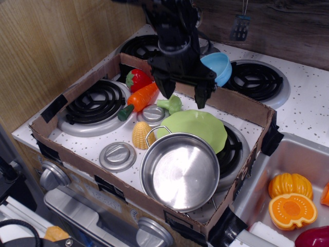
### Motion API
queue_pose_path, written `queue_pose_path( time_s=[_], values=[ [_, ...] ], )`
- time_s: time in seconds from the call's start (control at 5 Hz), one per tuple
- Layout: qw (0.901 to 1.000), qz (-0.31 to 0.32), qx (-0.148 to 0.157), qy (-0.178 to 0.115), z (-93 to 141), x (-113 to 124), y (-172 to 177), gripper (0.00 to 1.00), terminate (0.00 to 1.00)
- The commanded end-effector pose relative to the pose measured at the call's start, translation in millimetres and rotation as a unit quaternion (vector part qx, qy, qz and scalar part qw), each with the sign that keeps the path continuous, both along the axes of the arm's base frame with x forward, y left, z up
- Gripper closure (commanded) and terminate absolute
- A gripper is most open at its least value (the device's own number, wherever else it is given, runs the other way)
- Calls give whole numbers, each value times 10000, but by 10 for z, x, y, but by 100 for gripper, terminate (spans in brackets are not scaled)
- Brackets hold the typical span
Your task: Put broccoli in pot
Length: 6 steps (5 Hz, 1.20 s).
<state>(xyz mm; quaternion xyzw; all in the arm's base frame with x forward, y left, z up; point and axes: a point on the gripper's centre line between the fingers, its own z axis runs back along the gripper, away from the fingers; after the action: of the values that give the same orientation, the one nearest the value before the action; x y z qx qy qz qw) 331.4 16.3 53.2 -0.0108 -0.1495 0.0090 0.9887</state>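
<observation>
1. Centrally, the gripper [182,95] hangs over the back half of the cardboard tray [241,103], its jaws spread wide with nothing between them; the two dark fingertips point down toward the bench.
2. Broccoli [171,104]: lies on the speckled stove top inside the tray, low between the two fingertips and nearer the left-hand one in the picture, which partly overlaps it. Whether the finger touches it cannot be told.
3. Long axis of the broccoli: the stem points toward the picture's left and the bumpy head toward the right, so it lies roughly along the line joining the fingertips rather than across it.
4. Neighbours: a grey knob-topped lid [152,113] just beside the stem, the carrot [140,98] further left, the light-green plate [198,127] in front.
5. Pot [181,171]: sits empty at the tray's near edge, overlapping the plate, well apart from the broccoli.
6. Judgement: the coming move probably calls for a short descent, perhaps with a wrist turn, before closing.
</observation>
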Motion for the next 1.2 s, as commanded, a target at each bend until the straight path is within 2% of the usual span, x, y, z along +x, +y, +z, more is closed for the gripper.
queue_pose_path(
  time_s=[0.0, 0.2, 0.4, 0.6, 1.0],
  values=[
    [9997, 49, 30, -232, 266, 18, 147, 0, 0],
    [9996, 122, 46, -232, 150, 23, 245, 0, 0],
    [9997, 204, 31, -114, 114, 63, 333, 0, 0],
    [9978, 659, 46, 106, 100, 146, 403, 0, 0],
    [9890, 1457, 147, 221, 83, 254, 524, 0, 0]
  ],
)
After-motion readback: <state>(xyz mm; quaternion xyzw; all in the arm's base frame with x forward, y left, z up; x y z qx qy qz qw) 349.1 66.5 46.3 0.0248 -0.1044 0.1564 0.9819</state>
